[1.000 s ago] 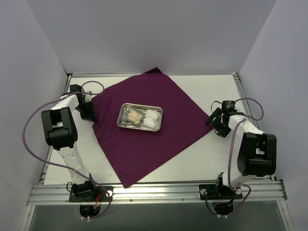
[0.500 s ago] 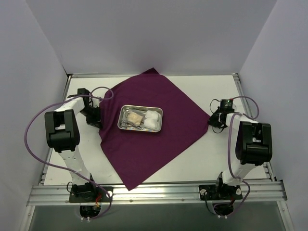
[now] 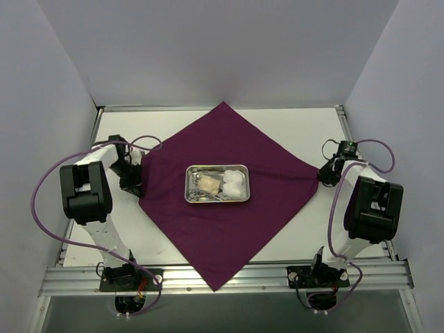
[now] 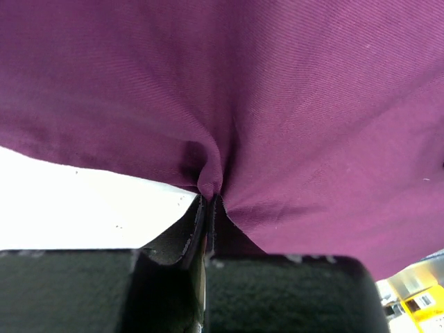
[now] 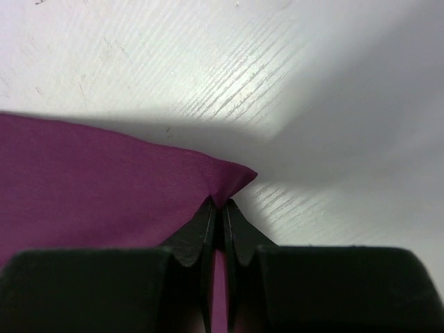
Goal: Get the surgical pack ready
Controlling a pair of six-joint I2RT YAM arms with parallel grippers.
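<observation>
1. Two pincers grip the purple cloth (image 3: 208, 236): the left pincer (image 4: 208, 202) clamps its left corner, the right pincer (image 5: 223, 207) its right corner.
2. It lies spread on the desk (image 3: 305, 229), centre frame.
3. Mid-cloth sits the steel tray (image 3: 217, 167), holding white gauze pads (image 3: 234, 182).

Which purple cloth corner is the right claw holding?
The right-hand corner of the dark purple cloth, pinched in the right claw; left claw grips the opposite side, far and near corners lie free.
</observation>
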